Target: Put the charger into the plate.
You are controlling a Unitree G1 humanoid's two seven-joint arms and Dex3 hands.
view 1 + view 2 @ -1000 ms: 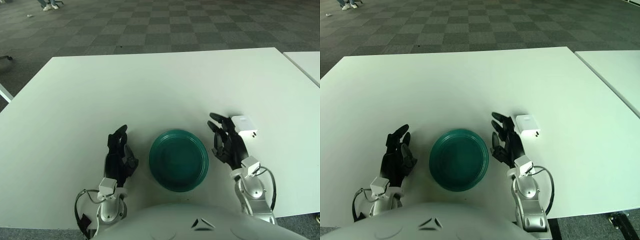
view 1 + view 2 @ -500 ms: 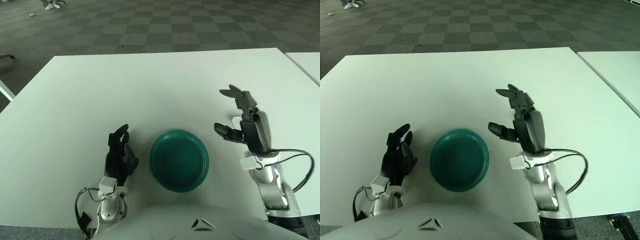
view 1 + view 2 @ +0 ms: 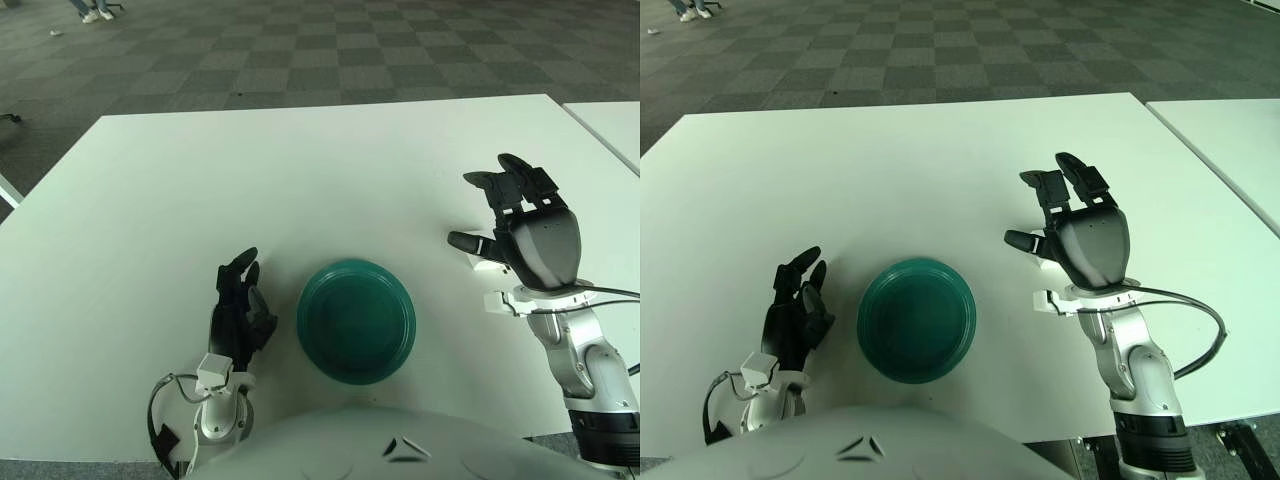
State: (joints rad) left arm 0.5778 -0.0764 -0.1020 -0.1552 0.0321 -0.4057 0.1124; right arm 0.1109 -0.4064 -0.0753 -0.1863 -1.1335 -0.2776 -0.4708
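Note:
A dark green plate (image 3: 356,320) sits on the white table near its front edge. The white charger (image 3: 483,262) lies on the table to the plate's right, mostly hidden behind my right hand; only a small white edge shows. My right hand (image 3: 505,215) is raised above the charger, fingers spread, holding nothing. My left hand (image 3: 240,300) rests on the table to the left of the plate, fingers relaxed and empty.
The white table (image 3: 300,180) stretches far back. A second white table (image 3: 615,125) stands at the right, with a narrow gap between. A cable (image 3: 1200,330) loops off my right forearm.
My right hand has lifted off the table beside the plate and moved up and to the right, over the charger, covering it. The left hand, plate and charger have not moved.

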